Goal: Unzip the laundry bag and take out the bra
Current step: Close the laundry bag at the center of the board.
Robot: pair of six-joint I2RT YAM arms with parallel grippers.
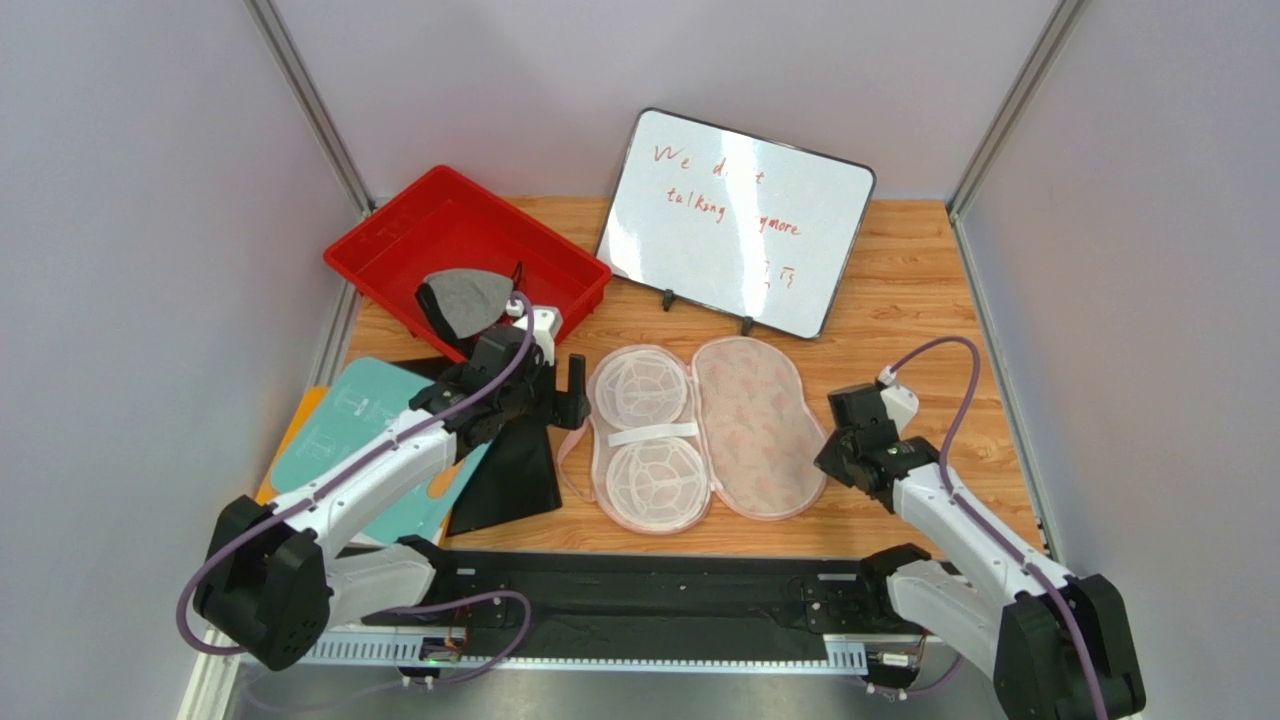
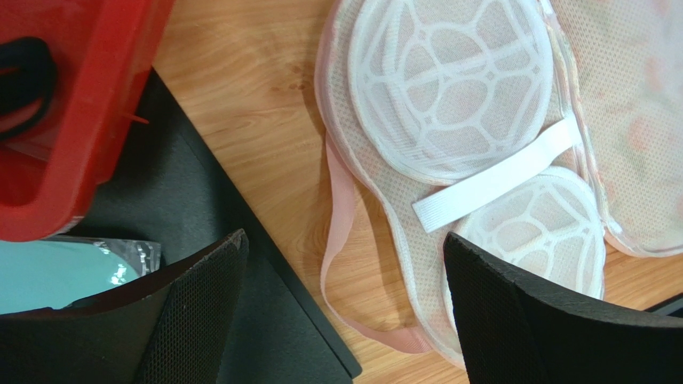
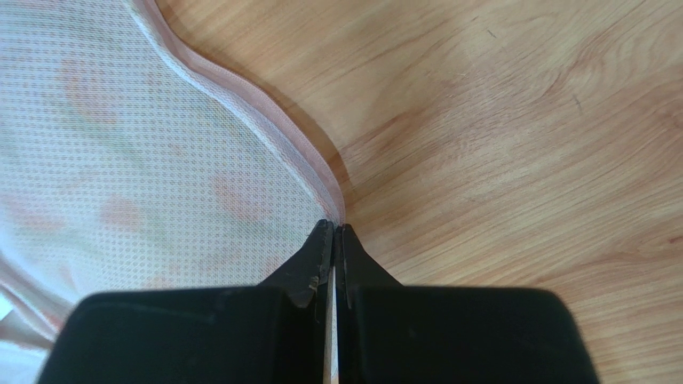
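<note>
Mid-frame, my right fingers point(image 3: 335, 244) sit closed against the laundry bag point(image 3: 144, 144) edging, left fingers point(image 1: 564, 393) wide; I'd pull the bag along if I withdrew.

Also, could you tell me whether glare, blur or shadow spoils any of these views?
Top view: evenly lit, though glare on the whiteboard washes out some red writing. Left wrist view: the laundry bag is sharp, the left fingers dark. Right wrist view: table grain crisp, right fingers slightly soft, thin shadow along the bag's edge.
</note>
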